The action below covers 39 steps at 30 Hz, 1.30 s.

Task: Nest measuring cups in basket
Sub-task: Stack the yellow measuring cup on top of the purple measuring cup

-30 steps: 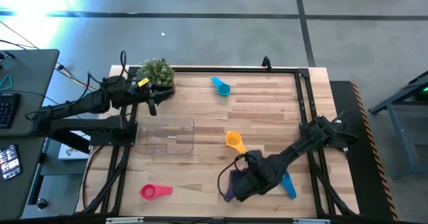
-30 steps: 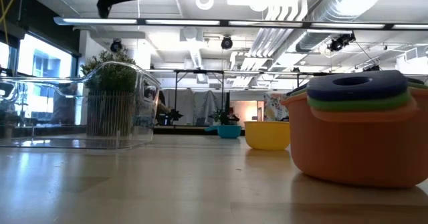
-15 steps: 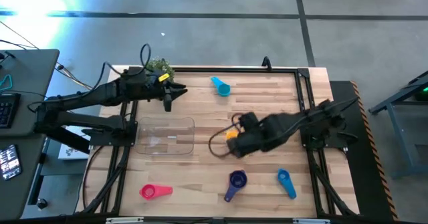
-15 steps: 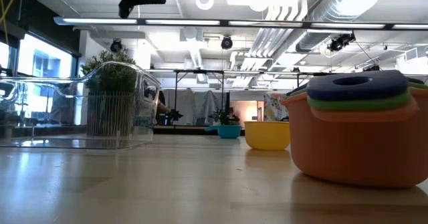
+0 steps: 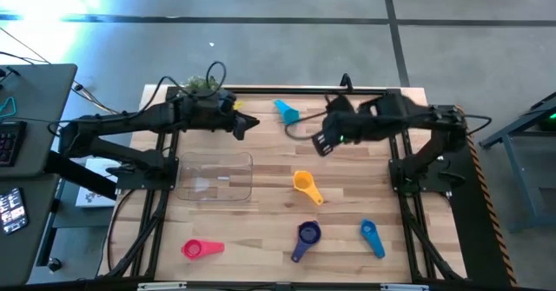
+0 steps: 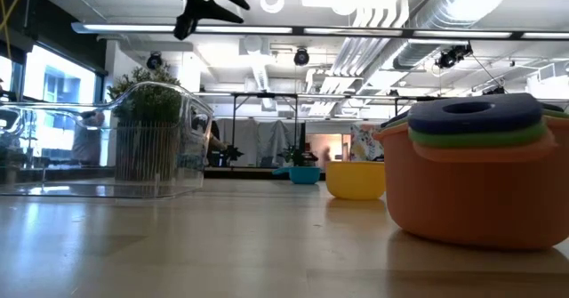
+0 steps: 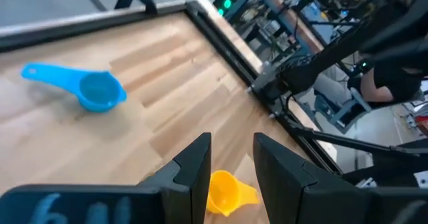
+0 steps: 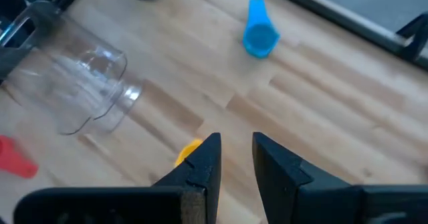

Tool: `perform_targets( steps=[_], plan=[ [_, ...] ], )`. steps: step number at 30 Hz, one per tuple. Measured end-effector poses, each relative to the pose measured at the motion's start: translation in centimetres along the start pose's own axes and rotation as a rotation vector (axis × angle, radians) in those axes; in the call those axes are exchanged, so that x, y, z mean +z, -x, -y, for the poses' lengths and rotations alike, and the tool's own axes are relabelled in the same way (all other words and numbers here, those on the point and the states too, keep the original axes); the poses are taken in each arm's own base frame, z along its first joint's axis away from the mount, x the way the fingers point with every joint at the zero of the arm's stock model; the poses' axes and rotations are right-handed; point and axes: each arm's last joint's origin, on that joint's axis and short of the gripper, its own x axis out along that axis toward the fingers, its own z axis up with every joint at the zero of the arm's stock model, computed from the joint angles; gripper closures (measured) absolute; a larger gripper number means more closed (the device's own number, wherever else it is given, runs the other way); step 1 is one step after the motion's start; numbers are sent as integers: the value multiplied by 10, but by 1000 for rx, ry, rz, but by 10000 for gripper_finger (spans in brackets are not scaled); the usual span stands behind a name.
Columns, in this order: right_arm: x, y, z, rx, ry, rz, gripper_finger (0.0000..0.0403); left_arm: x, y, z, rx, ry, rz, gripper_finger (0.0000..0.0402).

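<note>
The clear basket [image 5: 215, 176] stands on the table's left half. Cups lie apart on the wood: light blue [image 5: 287, 111] at the far side, yellow [image 5: 304, 185] in the middle, red-pink [image 5: 201, 248] and blue [image 5: 372, 237] near the front. A nested stack [image 5: 306, 236] with a purple top shows an orange outer cup [image 6: 471, 191] in the low view. My left gripper [image 5: 250, 124] hovers open, left of the light blue cup [image 7: 97, 90]. My right gripper [image 5: 321, 145] hangs open above the wood, right of that cup, its fingers a little apart with nothing between them.
A small potted plant [image 5: 201, 84] stands at the far left corner, behind my left arm. A black frame rail [image 5: 395, 135] runs along the table's right side. Bare wood lies between the basket and the yellow cup [image 8: 190, 150].
My right gripper has risen from the nested stack at the front and swung toward the far edge, past the yellow cup, rolling as it went; the stack stays on the table. My left gripper has moved from the plant toward the table's right, nearer the light blue cup.
</note>
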Motion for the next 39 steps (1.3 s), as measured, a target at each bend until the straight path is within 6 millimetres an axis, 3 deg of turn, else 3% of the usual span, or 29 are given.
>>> perform_targets(
  steps=[8, 17, 29, 39],
  plan=[
    [29, 1, 36, -49, 116, 33, 324, 2, -25, 19, -6, 73, -49, 298],
    [52, -8, 64, -98, 117, 19, 324, 2, -59, 32, 20, 154, -96, 298],
    [63, -12, 79, -137, 31, 24, 324, -16, -104, 41, 27, 124, -216, 298],
    [67, -14, 85, -153, 124, 17, 324, -45, -147, 33, 75, 196, -267, 298]
  ],
)
